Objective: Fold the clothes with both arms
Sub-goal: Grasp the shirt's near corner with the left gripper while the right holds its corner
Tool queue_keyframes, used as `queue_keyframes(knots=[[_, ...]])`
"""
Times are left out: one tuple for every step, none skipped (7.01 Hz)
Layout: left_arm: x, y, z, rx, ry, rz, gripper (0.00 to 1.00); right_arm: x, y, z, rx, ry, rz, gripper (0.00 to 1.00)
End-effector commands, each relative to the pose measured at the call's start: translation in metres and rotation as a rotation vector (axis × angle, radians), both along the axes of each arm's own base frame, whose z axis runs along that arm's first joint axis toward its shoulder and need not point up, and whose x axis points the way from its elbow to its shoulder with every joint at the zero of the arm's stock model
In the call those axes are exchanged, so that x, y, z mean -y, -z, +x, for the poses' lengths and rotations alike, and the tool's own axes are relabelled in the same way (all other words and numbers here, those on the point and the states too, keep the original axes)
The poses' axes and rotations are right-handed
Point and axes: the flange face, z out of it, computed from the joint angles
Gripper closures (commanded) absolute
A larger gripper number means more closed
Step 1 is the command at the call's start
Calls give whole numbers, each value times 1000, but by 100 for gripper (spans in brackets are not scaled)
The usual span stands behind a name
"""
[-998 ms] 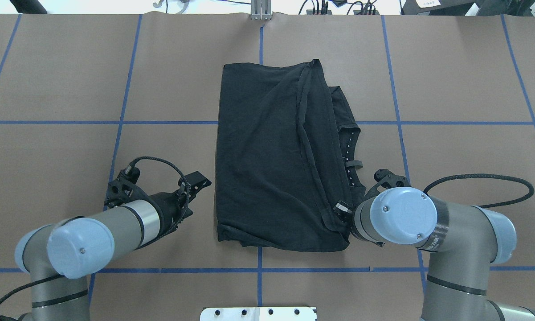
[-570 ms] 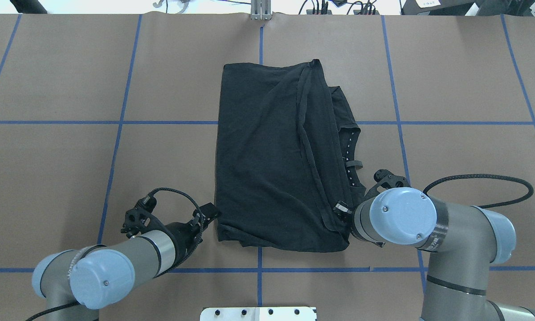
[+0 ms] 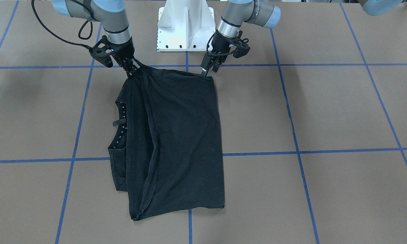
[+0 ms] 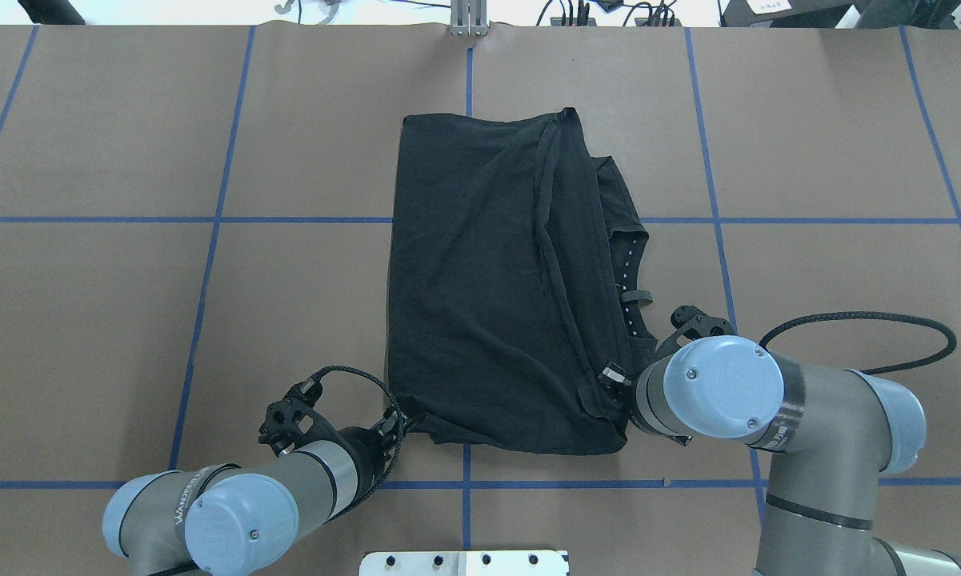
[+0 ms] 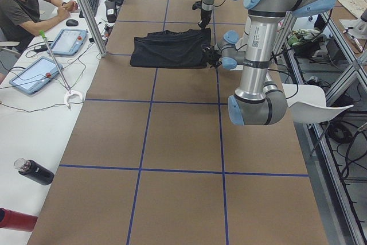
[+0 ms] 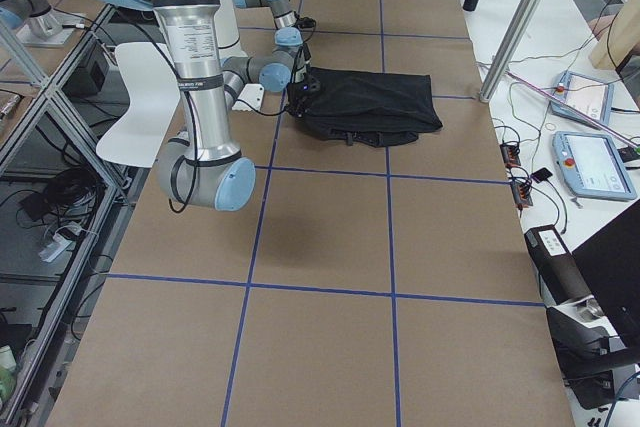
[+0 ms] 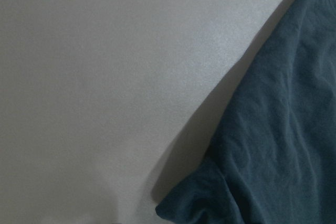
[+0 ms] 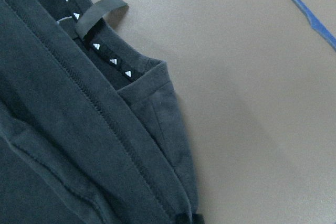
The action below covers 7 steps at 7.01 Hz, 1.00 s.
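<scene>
Left gripper [image 3: 210, 68] moved in to T-shirt [image 3: 183, 135] corner near table's [image 3: 325, 112] robot-side edge; fingers apart. Right gripper [image 3: 131, 69] pinches other near corner: 2 holds needed for fold.

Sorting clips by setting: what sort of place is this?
Most likely a robotics lab: the left arm and right arm handle a black T-shirt on a paper-covered table gridded with blue tape, with a person at a side bench with tablets.

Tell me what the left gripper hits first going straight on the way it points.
Most likely the black T-shirt: the left gripper points down at its near corner, with the table just beneath.
</scene>
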Motion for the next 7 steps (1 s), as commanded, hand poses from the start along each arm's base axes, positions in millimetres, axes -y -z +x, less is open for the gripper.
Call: queue_keyframes(knots=[[10, 1, -4, -3, 18, 2, 18, 0, -1, -1, -2, 0, -1, 100], [15, 5, -7, -12, 30, 5, 18, 0, -1, -1, -2, 0, -1, 100], [17, 7, -7, -15, 43, 9, 18, 0, -1, -1, -2, 0, -1, 100], [17, 10, -6, -21, 43, 9, 18, 0, -2, -1, -4, 2, -1, 100], [18, 12, -6, -25, 44, 8, 19, -1, -2, -1, -5, 2, -2, 100], [18, 12, -5, -23, 43, 10, 21, 0, -2, -2, -5, 2, -2, 100], [17, 12, -5, -23, 42, 8, 21, -1, -2, -2, -5, 3, -2, 100]])
